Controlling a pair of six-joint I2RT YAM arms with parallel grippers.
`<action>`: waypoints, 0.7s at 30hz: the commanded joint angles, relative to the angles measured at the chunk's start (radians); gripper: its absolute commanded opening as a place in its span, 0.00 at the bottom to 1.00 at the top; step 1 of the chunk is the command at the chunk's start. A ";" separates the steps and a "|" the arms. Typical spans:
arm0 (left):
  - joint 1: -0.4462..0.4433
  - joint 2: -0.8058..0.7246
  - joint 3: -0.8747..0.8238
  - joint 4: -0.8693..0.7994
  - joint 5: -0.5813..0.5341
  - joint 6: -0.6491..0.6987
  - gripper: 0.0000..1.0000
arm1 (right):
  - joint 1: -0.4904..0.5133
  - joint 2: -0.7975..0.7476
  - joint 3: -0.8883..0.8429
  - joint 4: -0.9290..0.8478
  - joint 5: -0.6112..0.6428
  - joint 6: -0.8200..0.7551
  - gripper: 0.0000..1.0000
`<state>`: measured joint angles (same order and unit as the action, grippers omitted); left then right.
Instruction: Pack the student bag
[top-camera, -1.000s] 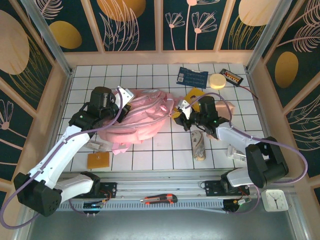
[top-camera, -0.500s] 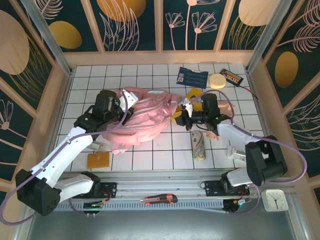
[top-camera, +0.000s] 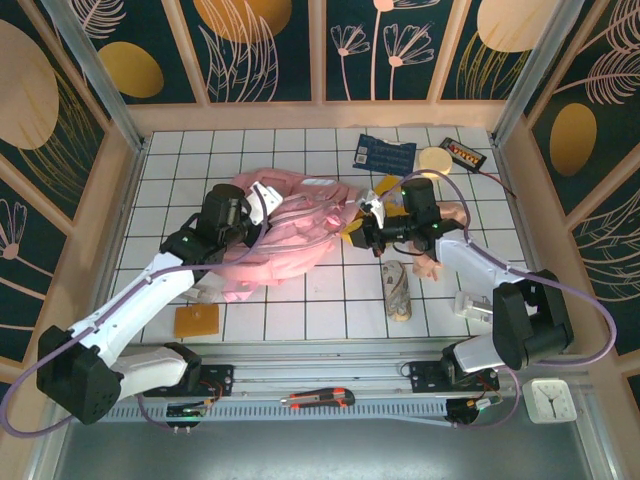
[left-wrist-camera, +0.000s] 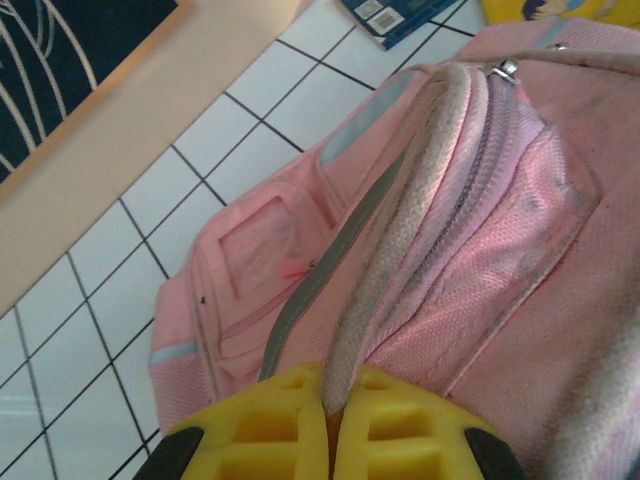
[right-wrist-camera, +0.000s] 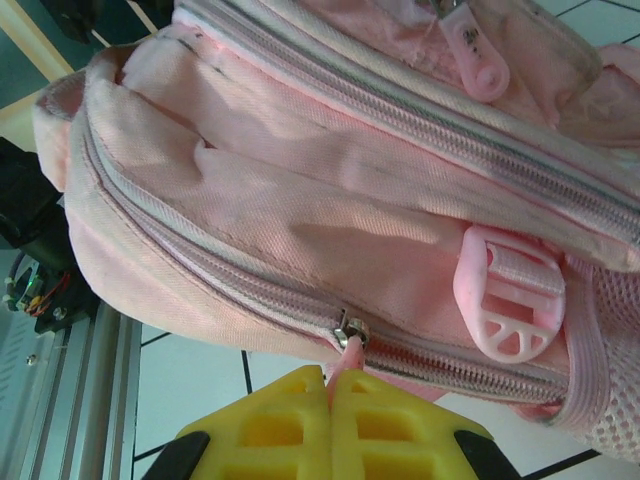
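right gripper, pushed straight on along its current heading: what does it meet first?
The student bag. The right gripper is shut on a zipper pull on the bag's side, so it would press into that pink fabric almost at once. Nothing visible lies between.

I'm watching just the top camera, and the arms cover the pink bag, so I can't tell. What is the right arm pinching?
Observer: On the right wrist camera, the right fingers are shut on the pink pull tab of a zipper slider on the student bag.
Operator: And what's the left arm got?
Observer: On the left wrist camera, the left fingers are shut on the pale edge of a zipper opening that runs up over the bag towards a metal zipper slider at its far end.
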<state>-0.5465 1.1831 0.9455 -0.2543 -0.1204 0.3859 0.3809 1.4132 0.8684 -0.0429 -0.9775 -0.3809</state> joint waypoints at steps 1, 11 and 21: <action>-0.011 0.036 0.018 0.080 -0.170 -0.008 0.00 | 0.023 -0.032 0.062 -0.064 -0.170 -0.023 0.00; -0.041 0.043 0.019 0.099 -0.271 -0.026 0.00 | 0.059 -0.042 0.095 -0.090 -0.122 0.027 0.00; -0.041 -0.005 0.010 0.109 -0.275 -0.005 0.00 | 0.070 -0.078 -0.018 0.146 -0.145 0.259 0.00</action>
<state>-0.5911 1.1969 0.9455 -0.2199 -0.3214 0.3893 0.4175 1.3922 0.8700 0.0032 -0.9707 -0.2207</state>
